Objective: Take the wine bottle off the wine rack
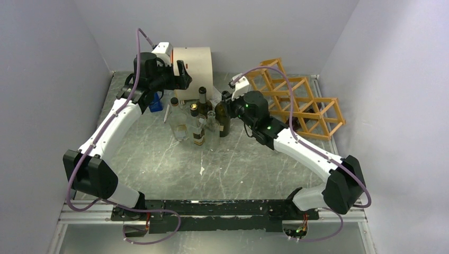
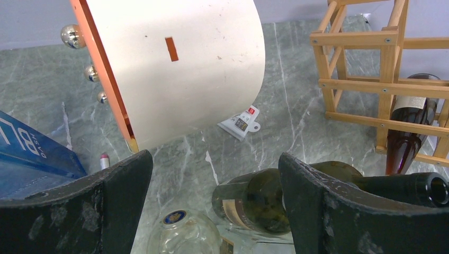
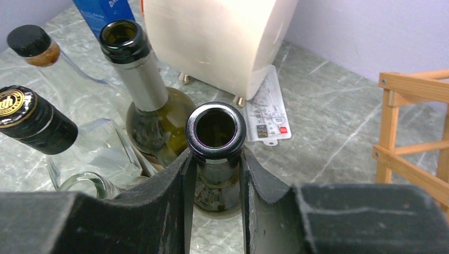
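The right gripper [image 3: 216, 159] is clamped on the neck of the wine bottle [image 3: 215, 182], one finger [image 3: 177, 190] pressed to each side just under the open mouth. The bottle is upright and off the rack [image 1: 304, 103], over the table [image 1: 238, 159] just left of the rack's near end. Whether its base touches the table cannot be told. It is at the right edge of a tight group of upright bottles. Right next to it is a green bottle [image 3: 138, 69] with a silver neck and an open mouth. Further left are a black-capped bottle [image 3: 32, 119] with a gold emblem and a clear bottle [image 3: 39, 50] with a dark stopper. The rack sits at the back right of the table, its stepped cells running toward the right wall. In the left wrist view a brown bottle [image 2: 410, 127] with a label lies in one of the low cells, behind the sticks. The left gripper [image 2: 214, 164] hangs above the back left of the table with its jaws wide apart and nothing between them. It faces the drum [image 2: 180, 63], which has an orange edge with metal studs. A white card package lies on the table at the drum's foot, and a blue box [image 2: 32, 153] is at the left. From the right wrist the white card [image 3: 267, 114] lies flat between the drum and the rack.
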Tool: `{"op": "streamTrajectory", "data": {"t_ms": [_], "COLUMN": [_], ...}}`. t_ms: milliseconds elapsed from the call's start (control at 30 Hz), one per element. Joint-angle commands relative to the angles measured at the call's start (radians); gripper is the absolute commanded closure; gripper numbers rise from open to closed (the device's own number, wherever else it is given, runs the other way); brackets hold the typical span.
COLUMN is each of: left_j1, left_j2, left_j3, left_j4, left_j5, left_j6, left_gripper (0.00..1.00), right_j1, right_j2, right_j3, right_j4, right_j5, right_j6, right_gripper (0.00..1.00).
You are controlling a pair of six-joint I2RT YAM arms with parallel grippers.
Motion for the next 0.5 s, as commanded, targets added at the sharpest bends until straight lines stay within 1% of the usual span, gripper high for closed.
{"op": "streamTrajectory", "data": {"t_ms": [0, 167, 333, 467], "left_j1": [0.011, 0.011, 0.011, 0.011], "left_j2": [0.006, 0.003, 0.0, -0.002], "left_j3": [0.022, 0.022, 0.023, 0.022], "left_j4": [0.022, 0.024, 0.025, 0.025], "left_j5": [0.014, 0.018, 0.024, 0.028], "left_j6": [-0.001, -0.002, -0.006, -0.007], "left_gripper": [0.08, 0.08, 0.08, 0.08], "right_j1": [0.003, 0.005, 0.005, 0.005], "right_j2": [0.004, 0.03, 0.023, -0.009], "right_j3": [0.016, 0.037, 0.05, 0.064], "right_j4": [0.184, 0.149, 0.1, 0.05], "right_j5": [-0.06, -0.109, -0.117, -0.117], "right_j6": [-0.005, -0.016, -0.025, -0.046], "right_gripper": [1.0, 1.0, 0.66, 0.48]}}
